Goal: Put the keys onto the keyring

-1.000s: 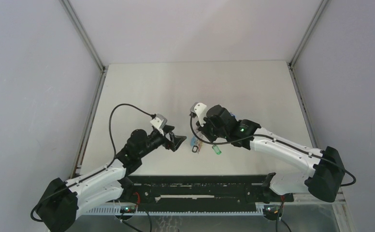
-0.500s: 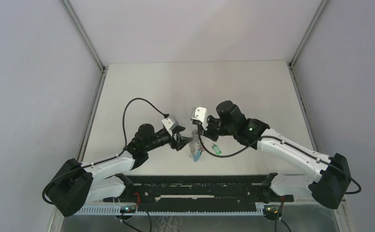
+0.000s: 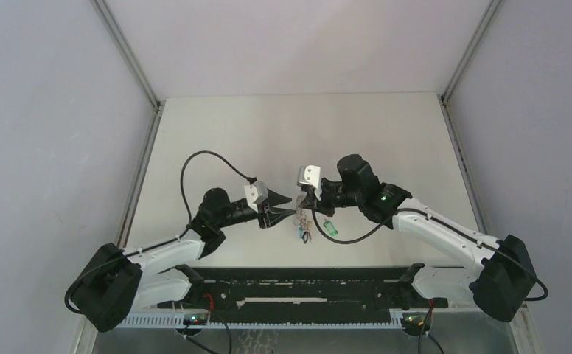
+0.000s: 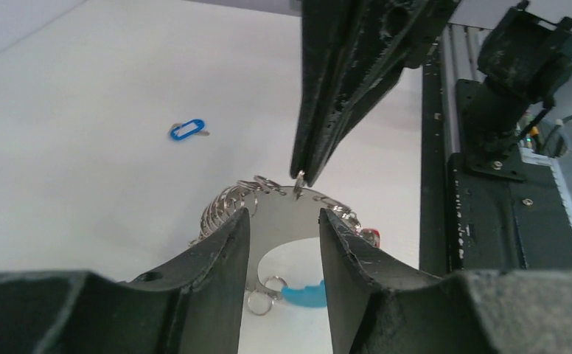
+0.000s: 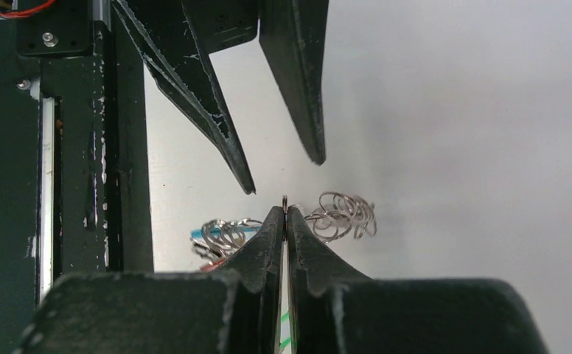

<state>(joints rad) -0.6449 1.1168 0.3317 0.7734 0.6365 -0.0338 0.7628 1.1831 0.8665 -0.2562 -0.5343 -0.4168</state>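
Hanging from the right gripper, the keyring is pinched tight by its thin wire at the very fingertips. The left gripper is held partly open, with nothing in it and the hoop just off its jaw tips. The wire looks stiff, light and slippery, so it's probably best gripped right beside that pinch. What seem to be the keys are dangling below.

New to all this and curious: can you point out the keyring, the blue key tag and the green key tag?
keyring (image 4: 303, 295): left wrist view, on its wire hoop.
blue key tag (image 4: 187, 130): left wrist view, middle of the tag.
green key tag (image 3: 331, 228): top external view, middle of the tag.
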